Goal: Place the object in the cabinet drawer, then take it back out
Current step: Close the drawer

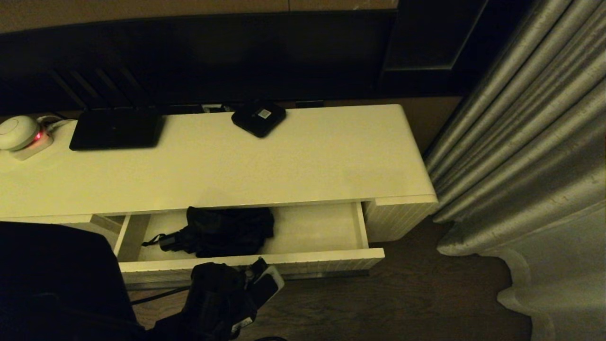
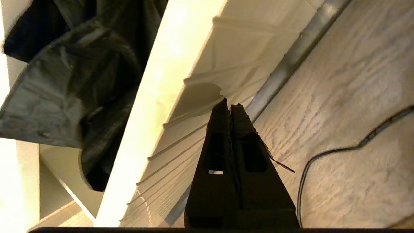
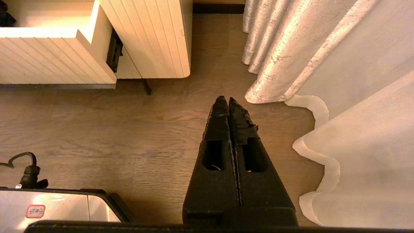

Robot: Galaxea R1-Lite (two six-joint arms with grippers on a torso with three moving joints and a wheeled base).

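The black folding umbrella [image 1: 222, 231] lies inside the pulled-out cream drawer [image 1: 326, 258], its handle and wrist loop pointing to the left end. In the left wrist view its bunched fabric [image 2: 68, 87] shows beyond the drawer's ribbed front [image 2: 200, 106]. My left gripper [image 2: 230, 104] is shut and empty, held just in front of that ribbed front, near the long bar handle [image 2: 291, 55]. In the head view the left arm [image 1: 227, 293] sits below the drawer front. My right gripper [image 3: 226, 101] is shut and empty, low over the wooden floor, to the right of the cabinet.
On the cabinet top [image 1: 293, 161] rest a flat black device [image 1: 116, 129], a small black box with a white sticker [image 1: 258, 117] and a white round gadget [image 1: 19, 132]. Heavy grey curtains [image 1: 530, 156] hang close on the right. A cable [image 2: 339, 152] runs along the floor.
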